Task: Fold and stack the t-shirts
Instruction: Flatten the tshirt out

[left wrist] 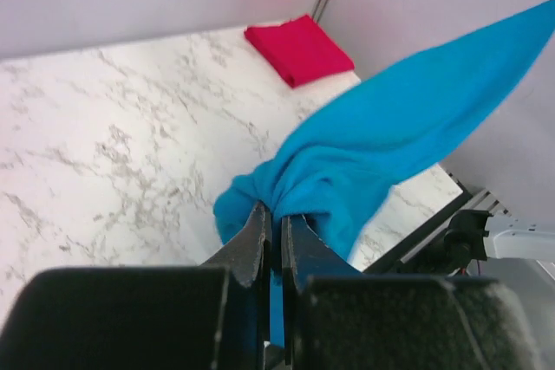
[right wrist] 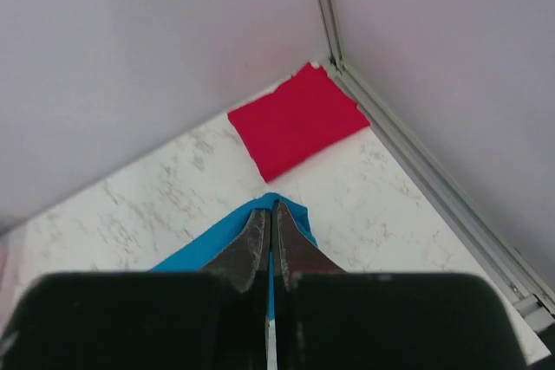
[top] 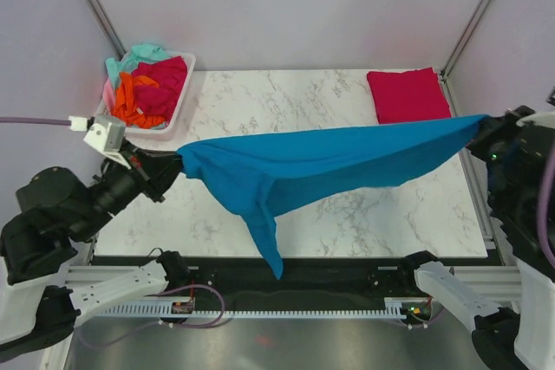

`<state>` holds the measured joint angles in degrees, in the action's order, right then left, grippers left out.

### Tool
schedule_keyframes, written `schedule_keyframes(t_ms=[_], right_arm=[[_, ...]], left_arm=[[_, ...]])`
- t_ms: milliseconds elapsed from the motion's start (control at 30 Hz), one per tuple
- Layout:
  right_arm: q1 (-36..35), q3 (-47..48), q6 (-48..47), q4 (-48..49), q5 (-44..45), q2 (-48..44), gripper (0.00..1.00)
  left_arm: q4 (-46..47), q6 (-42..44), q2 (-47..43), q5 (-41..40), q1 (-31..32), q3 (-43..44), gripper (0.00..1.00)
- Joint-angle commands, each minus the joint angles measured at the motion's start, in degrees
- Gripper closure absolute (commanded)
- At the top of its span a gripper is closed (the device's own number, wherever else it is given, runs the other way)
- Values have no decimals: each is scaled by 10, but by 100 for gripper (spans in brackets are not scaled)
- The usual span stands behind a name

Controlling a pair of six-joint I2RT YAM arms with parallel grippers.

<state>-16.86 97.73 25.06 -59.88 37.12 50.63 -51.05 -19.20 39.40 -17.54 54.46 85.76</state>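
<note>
A teal-blue t-shirt [top: 321, 166] hangs stretched in the air across the table between both grippers, with a tail drooping over the front edge. My left gripper [top: 176, 160] is shut on its left end; the bunched cloth [left wrist: 347, 171] shows at the fingertips in the left wrist view. My right gripper [top: 483, 125] is shut on its right end; blue cloth [right wrist: 290, 212] shows round the fingertips in the right wrist view. A folded crimson red t-shirt [top: 408, 94] lies flat at the table's back right corner, also in the wrist views [left wrist: 299, 48] [right wrist: 295, 119].
A white basket [top: 179, 110] at the back left holds several crumpled shirts, orange [top: 130, 100], magenta [top: 165, 84] and mint [top: 139, 54]. The marble table [top: 286, 93] has a metal frame rail along its right edge [right wrist: 416, 162].
</note>
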Motion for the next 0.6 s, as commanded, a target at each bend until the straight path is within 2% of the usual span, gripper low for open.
schedule_keyframes(t_ms=[0, 67, 100, 133, 200, 267, 300, 333, 400, 433, 500, 567], right_arm=[[2, 62, -14, -3, 45, -12, 100], [2, 70, -33, 5, 49, 6, 100], [2, 74, -42, 4, 48, 40, 100], [2, 73, -50, 1, 43, 62, 100], [2, 58, -65, -6, 23, 129, 100], [2, 8, -62, -11, 6, 166, 100], [2, -15, -57, -9, -1, 192, 100], [2, -71, -56, 9, -12, 199, 100], [8, -153, -55, 52, -47, 213, 100], [10, -174, -55, 63, -63, 220, 100], [18, -206, -52, 85, -95, 244, 100], [18, -239, -54, 100, -107, 257, 100]], left_arm=[[35, 116, -2, -28, 1, 55, 98], [34, 136, 29, -62, 1, 63, 98], [27, 143, 80, -83, 1, 66, 98], [18, 145, 109, -131, 1, 69, 98], [-42, 132, 182, -158, -20, 85, 98], [-79, 84, 276, -62, -80, 87, 98], [-78, 62, 296, 29, -137, 68, 94], [-70, 54, 328, 68, -161, 12, 80], [-41, 40, 361, 149, -222, -45, 66], [-28, 38, 379, 167, -237, -102, 51], [-11, 23, 425, 189, -269, -140, 43], [17, 12, 423, 184, -278, -187, 39]])
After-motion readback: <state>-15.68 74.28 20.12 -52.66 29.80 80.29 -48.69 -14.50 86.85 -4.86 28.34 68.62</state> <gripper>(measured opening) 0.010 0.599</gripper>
